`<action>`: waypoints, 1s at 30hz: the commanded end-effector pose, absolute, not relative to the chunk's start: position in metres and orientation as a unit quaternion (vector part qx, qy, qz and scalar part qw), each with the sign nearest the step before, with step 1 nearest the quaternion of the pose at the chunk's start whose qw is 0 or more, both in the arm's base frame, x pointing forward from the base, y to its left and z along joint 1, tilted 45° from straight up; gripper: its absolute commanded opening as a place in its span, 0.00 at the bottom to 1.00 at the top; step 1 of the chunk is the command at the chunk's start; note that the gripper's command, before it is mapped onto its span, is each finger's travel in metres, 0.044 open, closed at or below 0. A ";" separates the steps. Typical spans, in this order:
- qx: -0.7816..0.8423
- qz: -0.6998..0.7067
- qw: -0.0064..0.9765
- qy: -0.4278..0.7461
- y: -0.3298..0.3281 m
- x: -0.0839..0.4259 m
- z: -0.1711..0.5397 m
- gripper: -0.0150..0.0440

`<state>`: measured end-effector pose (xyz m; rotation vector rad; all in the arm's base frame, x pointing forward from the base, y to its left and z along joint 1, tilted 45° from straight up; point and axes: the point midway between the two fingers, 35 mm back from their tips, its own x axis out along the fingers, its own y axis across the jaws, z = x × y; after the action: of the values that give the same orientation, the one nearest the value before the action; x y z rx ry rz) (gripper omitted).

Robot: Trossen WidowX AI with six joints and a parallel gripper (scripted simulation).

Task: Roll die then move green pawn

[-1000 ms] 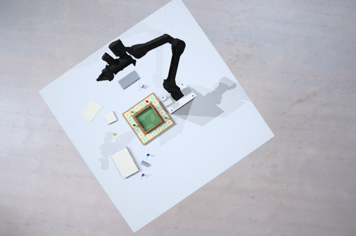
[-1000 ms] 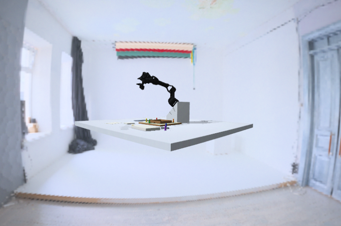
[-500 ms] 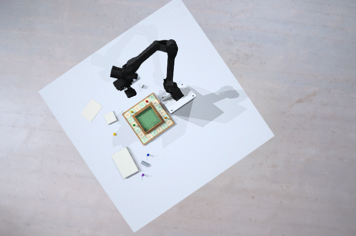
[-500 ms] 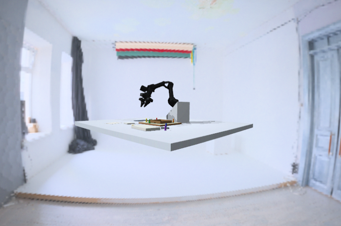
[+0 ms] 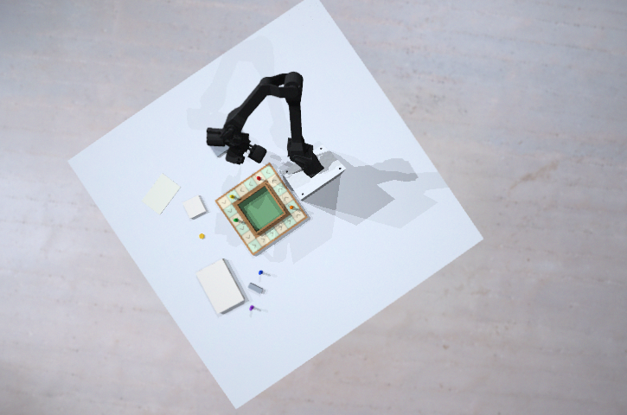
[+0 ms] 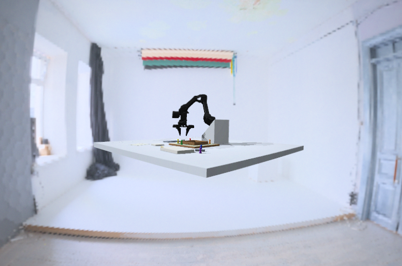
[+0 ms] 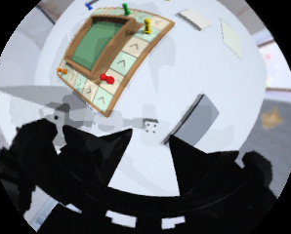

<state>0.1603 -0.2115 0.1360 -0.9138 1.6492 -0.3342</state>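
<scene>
The white die (image 7: 151, 127) lies on the table beside the board, below and between my fingertips in the wrist view. My gripper (image 7: 151, 135) (image 6: 183, 134) is open and empty, pointing down above the table. The die is hidden under the arm in the top view. The green pawn (image 5: 236, 220) (image 7: 126, 9) (image 6: 181, 142) stands on the board's track (image 5: 254, 245), on the side away from the arm's base. The green-floored tray (image 5: 262, 209) (image 7: 93, 45) in the middle of the board is empty.
The yellow pawn (image 5: 233, 196) (image 7: 146, 26), red pawn (image 5: 259, 178) (image 7: 106, 78) and orange pawn (image 5: 291, 207) (image 7: 59, 69) stand on the track. A grey block (image 7: 195, 122) lies beside the die. Blue (image 5: 260, 272) and purple (image 5: 252, 308) pawns stand near a white box (image 5: 220, 285).
</scene>
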 end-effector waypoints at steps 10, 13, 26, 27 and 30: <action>-0.393 -0.138 0.569 0.710 -0.225 0.157 0.125 0.72; -0.392 -0.138 0.569 0.710 -0.228 0.157 0.122 0.72; -0.393 -0.138 0.568 0.710 -0.243 0.156 0.108 0.72; -0.393 -0.138 0.568 0.710 -0.244 0.156 0.107 0.72; -0.393 -0.138 0.568 0.710 -0.247 0.155 0.104 0.72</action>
<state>0.1572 -0.2457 0.1108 -0.9235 1.6598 -0.3388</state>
